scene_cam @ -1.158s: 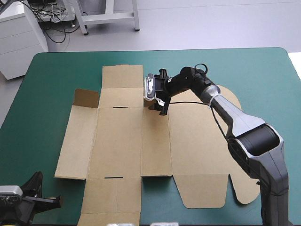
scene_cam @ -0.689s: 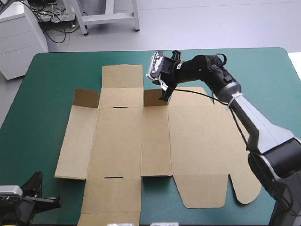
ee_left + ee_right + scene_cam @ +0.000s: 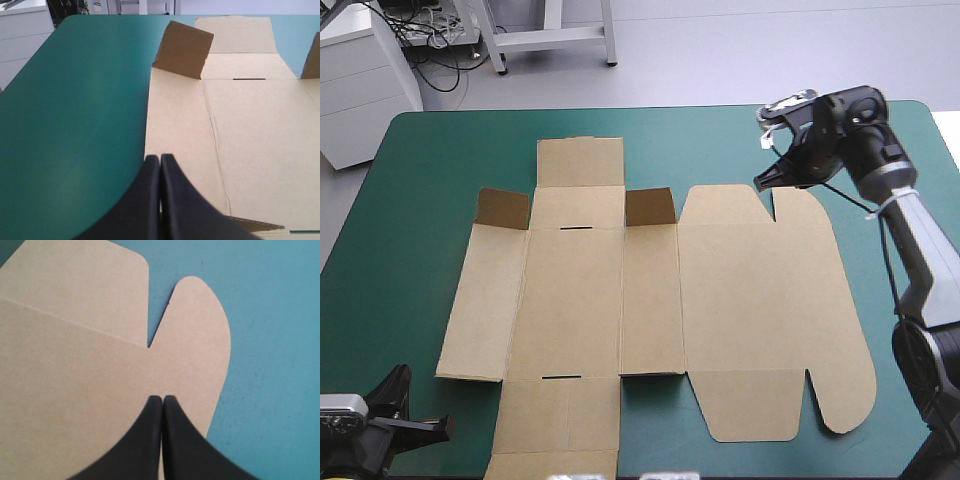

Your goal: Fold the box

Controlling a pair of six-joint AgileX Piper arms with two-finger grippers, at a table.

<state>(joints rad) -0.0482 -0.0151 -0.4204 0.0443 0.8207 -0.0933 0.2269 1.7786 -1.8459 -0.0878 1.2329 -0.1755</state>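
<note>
Now that the brown box, mostly flat mid-frame on the teal-green cover, has a second small flap propped up at upper centre, the right gripper has backed off to upper right, pinched together and empty like the left gripper at lower left, so folding's barely started.

The box lay as a cut sheet of brown board, almost wholly flat, across the middle of the table. Two small flaps on its side toward the table's far edge stood raised. Its broad, round-cornered lid panel lay flat toward the table's right edge. A narrow panel reached the table's near edge.
</note>
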